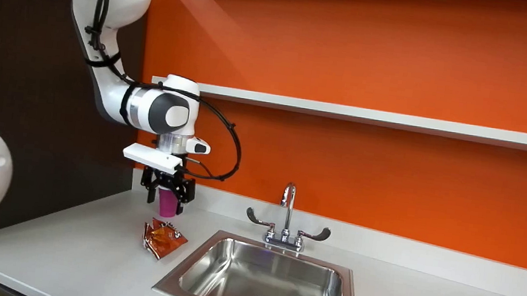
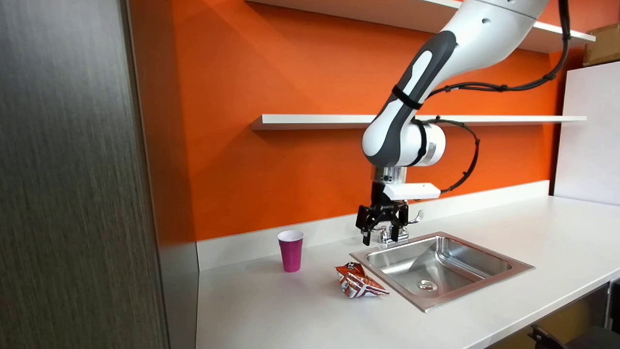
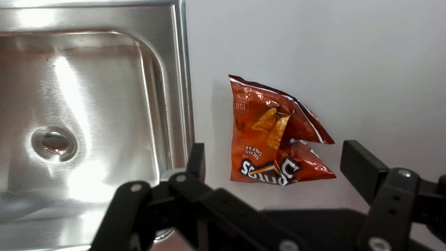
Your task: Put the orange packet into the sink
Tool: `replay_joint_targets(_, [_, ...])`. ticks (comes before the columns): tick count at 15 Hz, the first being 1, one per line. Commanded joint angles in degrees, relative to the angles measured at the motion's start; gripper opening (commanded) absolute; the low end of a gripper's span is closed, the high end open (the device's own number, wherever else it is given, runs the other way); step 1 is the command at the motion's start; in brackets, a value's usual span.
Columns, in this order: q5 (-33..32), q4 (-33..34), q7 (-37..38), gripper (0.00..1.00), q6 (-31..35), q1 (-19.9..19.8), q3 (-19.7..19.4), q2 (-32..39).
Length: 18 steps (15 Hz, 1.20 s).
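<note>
The orange packet (image 1: 163,241) is a crumpled Doritos bag lying on the white counter beside the sink (image 1: 194,260). In another exterior view the packet (image 2: 357,282) lies left of the sink (image 2: 477,290), apart from its rim. In the wrist view the packet (image 3: 258,139) lies to the right of the sink (image 3: 177,87). My gripper (image 1: 166,201) is open, empty and pointing down above the counter; it also shows in an exterior view (image 2: 380,236). In the wrist view the gripper fingers (image 3: 277,160) stand wide apart, with the lower packet between them in the picture, untouched.
A pink cup (image 1: 167,207) stands upright near the back wall, partly behind the gripper; it also shows in an exterior view (image 2: 291,254). A chrome faucet (image 1: 286,220) with two handles stands behind the sink. A white shelf (image 1: 371,114) runs along the orange wall.
</note>
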Motion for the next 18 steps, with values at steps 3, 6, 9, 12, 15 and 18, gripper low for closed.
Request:
replay_joint_targets(3, [1.1, 4.2, 0.3, 1.00, 2.2, -0.7, 2.4, 7.1])
replay_joint_targets(6, [0.6, 5.4, 0.7, 1.00, 3.2, -0.7, 3.0, 9.8])
replay_joint_targets(9, [0.1, 6.5, 1.2, 1.00, 4.4, -0.7, 3.4, 12.2])
replay_joint_targets(12, [-0.3, 7.3, 1.5, 1.00, 5.7, -0.7, 3.4, 14.4])
replay_joint_targets(15, [-0.7, 8.1, 1.9, 1.00, 7.0, -0.6, 3.2, 16.3])
replay_joint_targets(18, [-1.1, 9.0, 2.6, 1.00, 8.2, -0.5, 2.9, 17.8])
